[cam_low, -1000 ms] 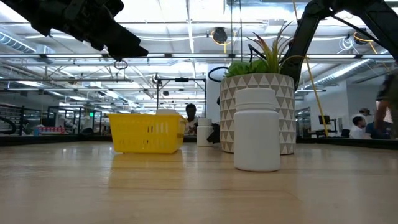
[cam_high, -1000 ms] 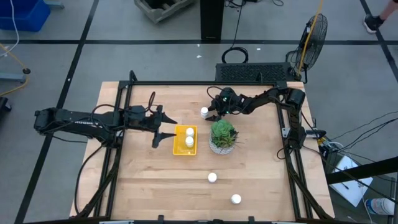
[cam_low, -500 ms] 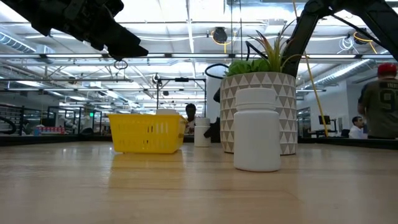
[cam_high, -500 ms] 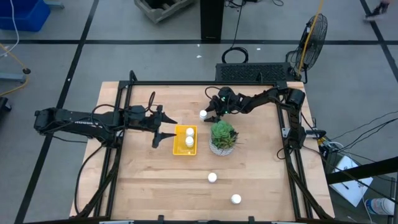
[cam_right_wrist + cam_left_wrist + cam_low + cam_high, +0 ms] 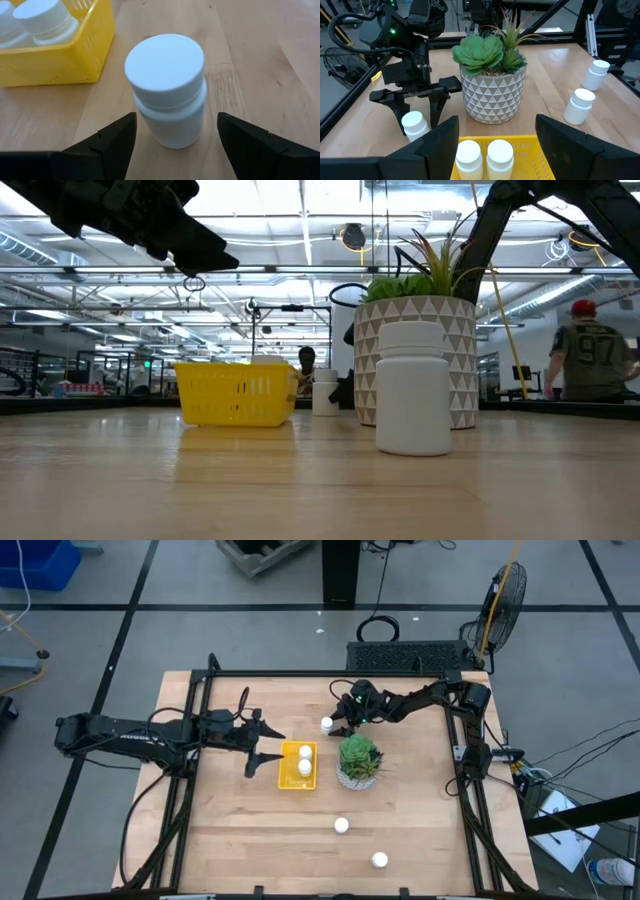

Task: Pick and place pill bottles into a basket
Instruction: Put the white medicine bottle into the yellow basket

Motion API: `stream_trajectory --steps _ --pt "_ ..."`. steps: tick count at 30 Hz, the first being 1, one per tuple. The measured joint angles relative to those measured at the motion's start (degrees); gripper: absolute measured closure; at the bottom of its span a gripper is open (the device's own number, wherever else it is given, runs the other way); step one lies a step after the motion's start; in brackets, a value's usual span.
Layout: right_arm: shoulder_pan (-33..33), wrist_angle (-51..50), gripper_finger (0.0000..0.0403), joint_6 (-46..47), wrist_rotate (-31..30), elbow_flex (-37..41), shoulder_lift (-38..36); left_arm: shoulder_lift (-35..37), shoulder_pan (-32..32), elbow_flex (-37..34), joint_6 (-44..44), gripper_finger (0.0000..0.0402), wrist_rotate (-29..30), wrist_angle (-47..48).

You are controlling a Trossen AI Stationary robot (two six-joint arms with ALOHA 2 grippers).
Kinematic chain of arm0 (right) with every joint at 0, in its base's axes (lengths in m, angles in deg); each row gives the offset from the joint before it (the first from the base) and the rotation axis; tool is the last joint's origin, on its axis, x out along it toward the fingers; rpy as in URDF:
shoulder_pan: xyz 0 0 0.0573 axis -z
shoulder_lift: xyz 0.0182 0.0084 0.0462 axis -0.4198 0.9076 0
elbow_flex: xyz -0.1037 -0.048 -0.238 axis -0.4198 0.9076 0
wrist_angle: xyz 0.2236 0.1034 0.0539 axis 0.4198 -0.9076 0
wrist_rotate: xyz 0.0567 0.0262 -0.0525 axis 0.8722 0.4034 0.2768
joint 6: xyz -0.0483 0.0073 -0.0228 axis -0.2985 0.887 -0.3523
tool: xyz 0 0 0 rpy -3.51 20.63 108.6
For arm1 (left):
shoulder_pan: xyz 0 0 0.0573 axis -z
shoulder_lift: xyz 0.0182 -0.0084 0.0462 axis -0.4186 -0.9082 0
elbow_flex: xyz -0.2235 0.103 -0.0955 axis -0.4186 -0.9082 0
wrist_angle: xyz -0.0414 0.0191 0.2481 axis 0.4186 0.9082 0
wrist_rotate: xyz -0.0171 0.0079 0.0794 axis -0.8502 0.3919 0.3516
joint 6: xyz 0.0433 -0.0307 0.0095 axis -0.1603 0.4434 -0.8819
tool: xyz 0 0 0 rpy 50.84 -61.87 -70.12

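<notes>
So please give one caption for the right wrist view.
Open right pincer straddling a pill bottle beside the yellow basket.

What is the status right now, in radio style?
Right gripper open, astride a standing bottle. Left gripper open, beside basket; two bottles inside. Plant close by.

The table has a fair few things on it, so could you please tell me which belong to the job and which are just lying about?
Part of the job:
- yellow basket, two pill bottles inside
- bottle between the open right gripper fingers
- two loose bottles on the near side of the table
- left gripper, open beside the basket

Just lying about:
- potted plant
</notes>
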Motion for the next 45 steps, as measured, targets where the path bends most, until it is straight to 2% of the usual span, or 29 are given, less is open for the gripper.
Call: stream_trajectory --steps 9,19,28,32,37,45 --pt "0.00 0.93 0.0135 2.23 -2.85 -0.06 0.00 0.00 -0.02 0.00 -0.02 0.0133 0.00 -0.02" --pt "-0.15 0.10 0.0135 3.52 -3.00 -0.07 0.00 -0.02 0.00 0.00 -0.44 0.0133 0.12 0.24" --pt "0.85 -5.57 0.0135 3.71 -1.51 -0.04 -1.35 -0.76 -0.98 0.00 -4.11 0.0133 9.67 2.14" --pt "1.79 -9.25 0.0135 3.45 -1.47 -0.04 -4.89 -2.35 -2.66 0.00 -4.04 0.0133 10.21 3.59" --pt "3.21 -19.54 0.0135 2.65 -2.06 -0.04 -11.97 -4.66 -2.86 0.00 -3.90 0.0133 10.57 3.05" --pt "3.83 -38.65 0.0135 0.62 -9.02 -0.04 -25.99 -11.13 -5.78 1.95 -7.57 0.0133 12.59 1.79"
